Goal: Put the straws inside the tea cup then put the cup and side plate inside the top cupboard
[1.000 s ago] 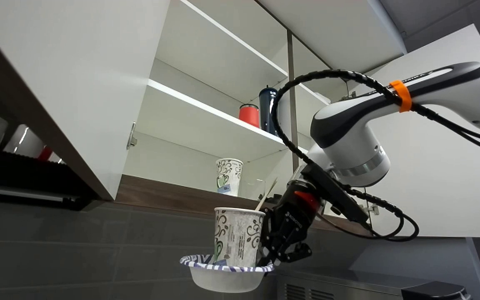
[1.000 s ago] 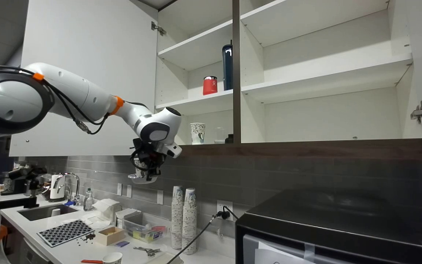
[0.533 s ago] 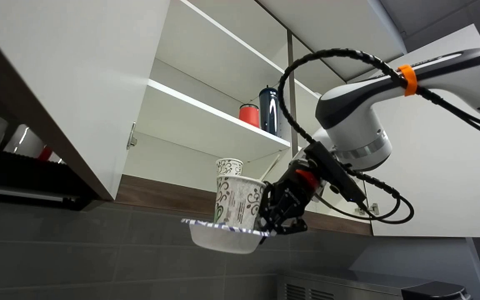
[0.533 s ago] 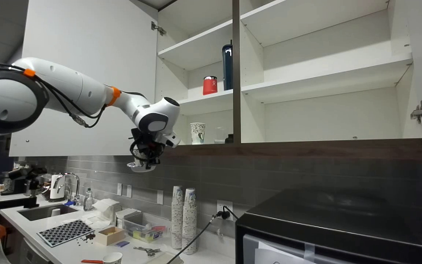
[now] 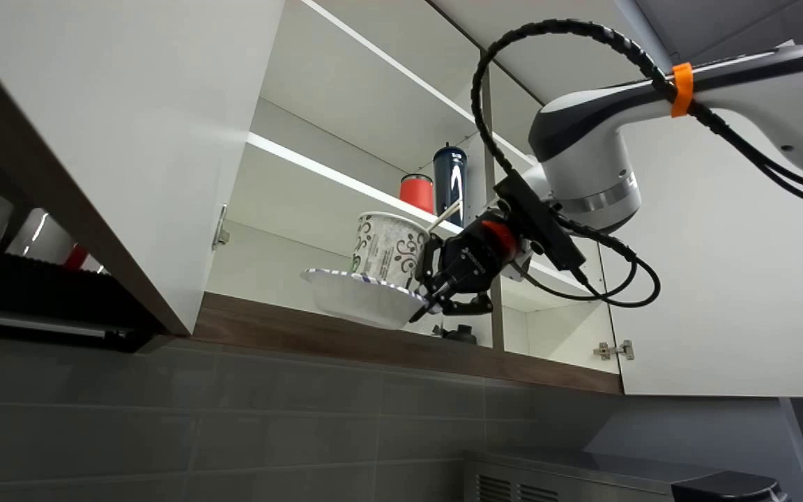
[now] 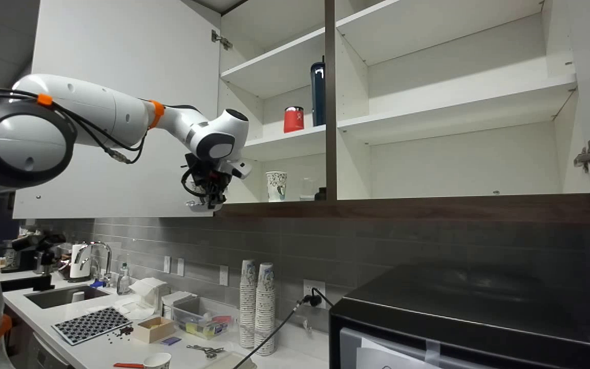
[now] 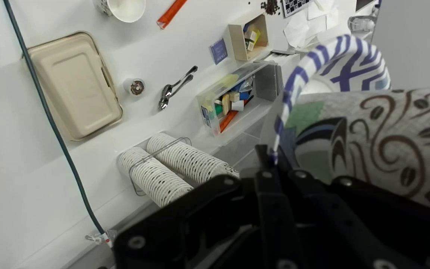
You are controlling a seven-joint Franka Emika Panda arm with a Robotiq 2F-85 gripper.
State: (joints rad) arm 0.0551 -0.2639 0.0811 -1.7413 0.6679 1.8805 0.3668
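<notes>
The gripper is clamped on the rim of the bowl, a fingertip on either side of it. The bowl juts out from the fingertips and, in an exterior view, slopes down toward them. In it stands the cup, just beside the fingers and leaning their way; whether it touches them I cannot tell. Pale straws stick up at its rim on the gripper's side. The bowl hangs in front of the cupboard, overlapping its dark bottom edge. Inside, a second cup stands below the shelf holding a red tumbler.
</notes>
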